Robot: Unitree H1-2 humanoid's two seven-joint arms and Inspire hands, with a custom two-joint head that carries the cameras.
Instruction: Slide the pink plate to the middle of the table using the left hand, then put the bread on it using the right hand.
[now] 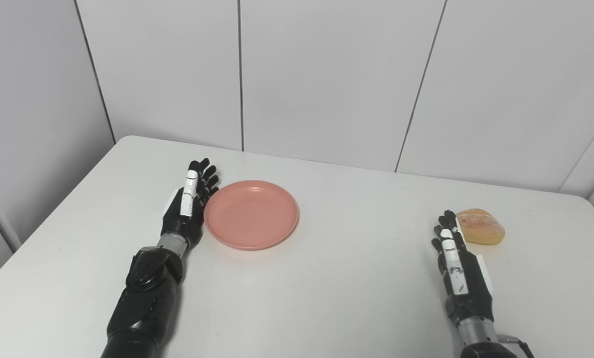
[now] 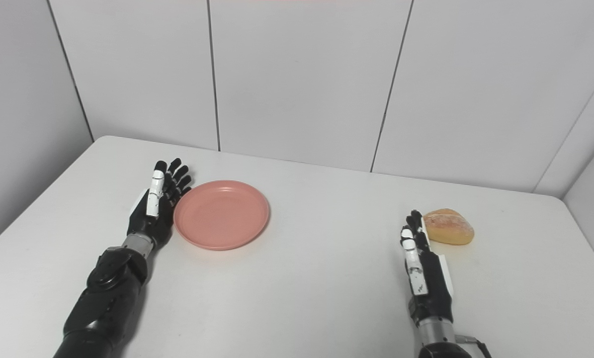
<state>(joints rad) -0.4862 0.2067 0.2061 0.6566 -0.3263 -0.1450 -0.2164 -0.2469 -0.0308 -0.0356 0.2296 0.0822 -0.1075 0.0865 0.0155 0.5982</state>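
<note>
The pink plate [image 1: 251, 214] lies flat and empty on the white table [image 1: 336, 278], left of the middle. My left hand [image 1: 190, 201] is open, fingers straight, edge-on to the table, right against the plate's left rim. The bread [image 1: 480, 226], a golden roll, lies at the right side of the table. My right hand [image 1: 457, 263] is open with fingers straight, just left of and in front of the bread, fingertips beside its left end, holding nothing. The plate [image 2: 221, 214] and the bread [image 2: 448, 226] show the same in the right eye view.
Grey wall panels [image 1: 326, 74] stand close behind the table's far edge. The table's left edge runs diagonally at the left, and its right corner is near the bread.
</note>
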